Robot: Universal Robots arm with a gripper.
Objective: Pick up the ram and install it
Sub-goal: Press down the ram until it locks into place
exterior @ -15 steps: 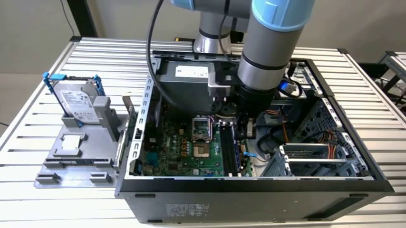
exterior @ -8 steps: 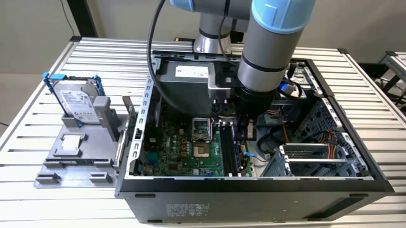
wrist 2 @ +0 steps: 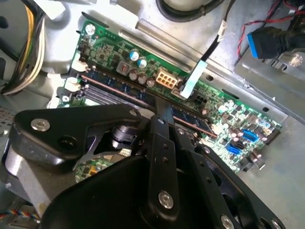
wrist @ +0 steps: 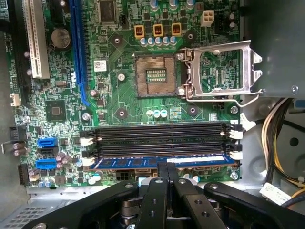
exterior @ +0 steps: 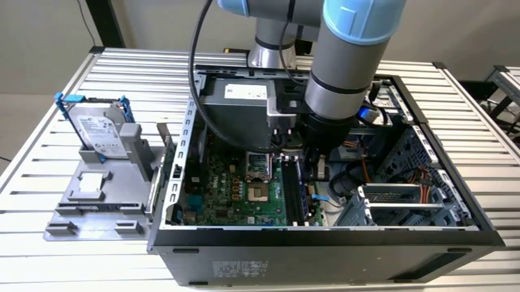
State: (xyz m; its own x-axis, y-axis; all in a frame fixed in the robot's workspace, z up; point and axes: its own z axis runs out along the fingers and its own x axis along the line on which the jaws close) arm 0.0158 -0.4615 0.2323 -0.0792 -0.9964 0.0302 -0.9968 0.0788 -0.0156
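My slatted metal table (exterior: 49,152) carries, going from the exterior view's left, a grey stand (exterior: 106,188) with a hard drive (exterior: 101,131) upright in it, then the open computer case (exterior: 325,243). The first wrist view gives me what the exterior cannot: the ram (wrist: 143,161), a blue stick, lying in the slot nearest the board's edge, beside three empty black slots (wrist: 159,138). The arm (exterior: 349,55) reaches straight down into the case, and the claw (wrist: 166,168) has its fingers drawn together on the ram's top edge.
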